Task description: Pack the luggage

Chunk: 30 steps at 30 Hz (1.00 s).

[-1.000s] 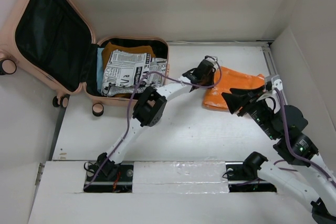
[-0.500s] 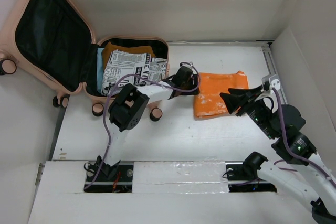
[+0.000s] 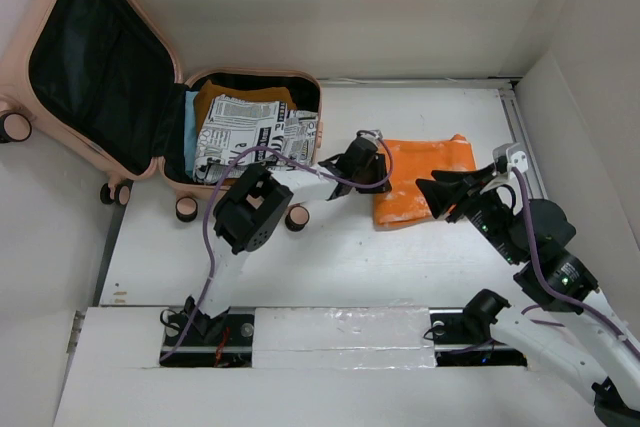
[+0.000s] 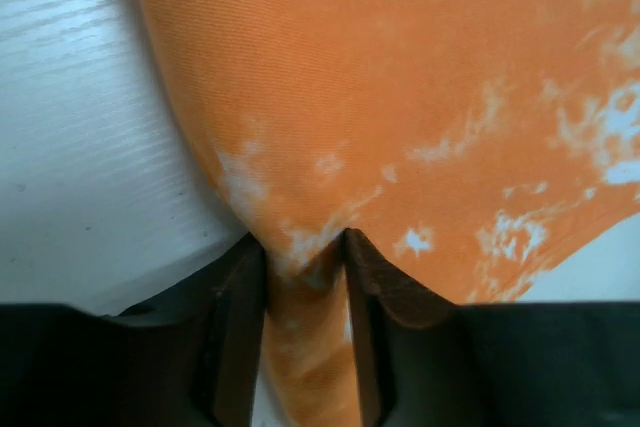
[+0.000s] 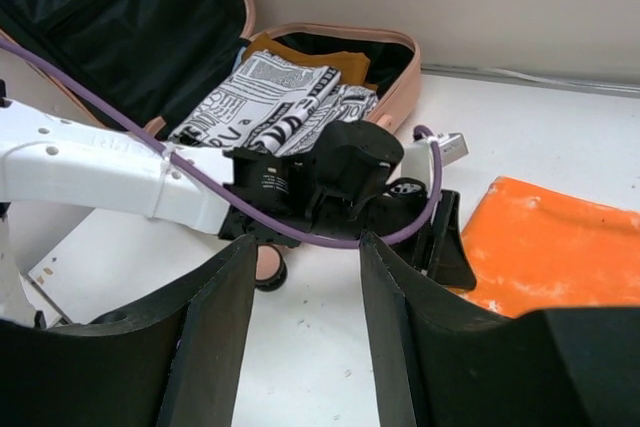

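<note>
The luggage (image 3: 100, 67) lies open in the upper left of the overhead view. Its lid is swung back to the left and its base sits on the far left corner of the worktop (image 3: 400, 267). The base is filled with a black-and-white printed cloth (image 3: 245, 132) over a mustard garment (image 3: 225, 97).

Just right of it, the left pincer (image 3: 378, 175) is pressed nearly together on the left edge of an orange cloth (image 3: 430, 159) that lies flat right of centre. Only its own wrist view shows the grip: two dark fingers (image 4: 238, 337) squeeze a thin fold of white-mottled orange fabric.

The right pincer (image 3: 432, 194) is about half open and holds nothing. It hangs over the cloth's right part, and does not touch the cloth. In its wrist view the left arm (image 5: 90, 177) lies across the frame between it and the luggage, with a purple cable (image 5: 340, 243) looping along the arm. A caster wheel (image 3: 296, 218) sits on the worktop beside the left arm's elbow.
</note>
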Available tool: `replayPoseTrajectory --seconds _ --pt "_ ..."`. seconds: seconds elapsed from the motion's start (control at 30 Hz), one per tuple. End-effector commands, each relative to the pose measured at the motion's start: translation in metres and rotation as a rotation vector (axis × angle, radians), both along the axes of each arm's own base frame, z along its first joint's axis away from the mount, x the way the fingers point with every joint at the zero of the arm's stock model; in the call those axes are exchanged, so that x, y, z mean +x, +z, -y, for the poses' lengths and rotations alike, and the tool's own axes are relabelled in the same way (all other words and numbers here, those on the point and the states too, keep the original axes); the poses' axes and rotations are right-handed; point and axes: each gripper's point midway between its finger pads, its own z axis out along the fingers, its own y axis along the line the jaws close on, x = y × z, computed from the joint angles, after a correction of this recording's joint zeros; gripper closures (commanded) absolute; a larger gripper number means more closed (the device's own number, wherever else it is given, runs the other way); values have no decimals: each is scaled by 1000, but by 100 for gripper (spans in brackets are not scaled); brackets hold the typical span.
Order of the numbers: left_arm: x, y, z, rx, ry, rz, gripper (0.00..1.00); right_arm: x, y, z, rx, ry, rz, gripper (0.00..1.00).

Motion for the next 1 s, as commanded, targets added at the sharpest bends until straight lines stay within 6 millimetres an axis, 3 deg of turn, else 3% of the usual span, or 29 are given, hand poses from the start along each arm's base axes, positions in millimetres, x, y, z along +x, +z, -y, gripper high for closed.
replayPoseTrajectory --seconds 0.0,0.07,0.17,0.2,0.27,0.3,0.33,0.37,0.4,0.43,0.47,0.57,0.6,0.67,0.7,0.73,0.77,0.8,0.83,0.87,0.9,0.93,0.97 --pt "-21 -37 0 48 -20 -105 75 2 10 -3 32 7 32 49" --pt "-16 -34 -2 55 3 -84 96 0 10 -1 32 7 32 49" --pt "6 -2 -3 21 33 -18 100 0 10 -1 32 7 32 49" --pt "14 18 4 -7 25 23 100 0 10 -1 32 7 32 49" --pt "36 49 -11 26 43 81 100 0 10 -1 32 7 32 49" --pt "53 84 -9 3 56 144 100 0 10 -1 32 7 32 49" --pt "64 103 -15 7 67 180 100 0 10 -1 32 7 32 49" --pt "78 127 -28 3 88 213 100 0 10 -1 32 7 32 49" --pt "85 137 -41 40 99 228 100 0 10 -1 32 7 32 49" --pt "96 167 -48 19 115 271 100 -2 12 0 37 7 39 49" --pt "108 191 -71 18 158 307 100 -3 12 -1 37 16 40 49" --pt "120 226 -116 53 238 356 100 -7 14 3 35 16 52 49" --pt "125 250 -144 39 289 384 100 -6 14 4 36 5 51 49" --pt "127 250 -182 75 348 374 100 -10 16 8 43 5 59 49" --pt "130 268 -219 76 424 401 100 -10 16 8 43 5 59 49" --pt "131 271 -239 75 470 404 100 -10 16 8 43 5 59 49" --pt "128 255 -259 93 506 372 100 -12 19 9 50 5 67 49" --pt "127 254 -276 80 534 366 100 -13 19 8 49 14 68 49" --pt "127 266 -315 44 619 375 100 -14 19 7 48 26 69 49" --pt "129 265 -332 22 654 380 100 -14 21 6 54 26 76 49" --pt "125 246 -349 25 685 337 100 -13 17 6 48 26 69 49" --pt "124 248 -380 20 734 341 100 -14 17 4 47 37 70 49" --pt "124 245 -394 14 772 338 100 -14 17 4 47 37 70 49"
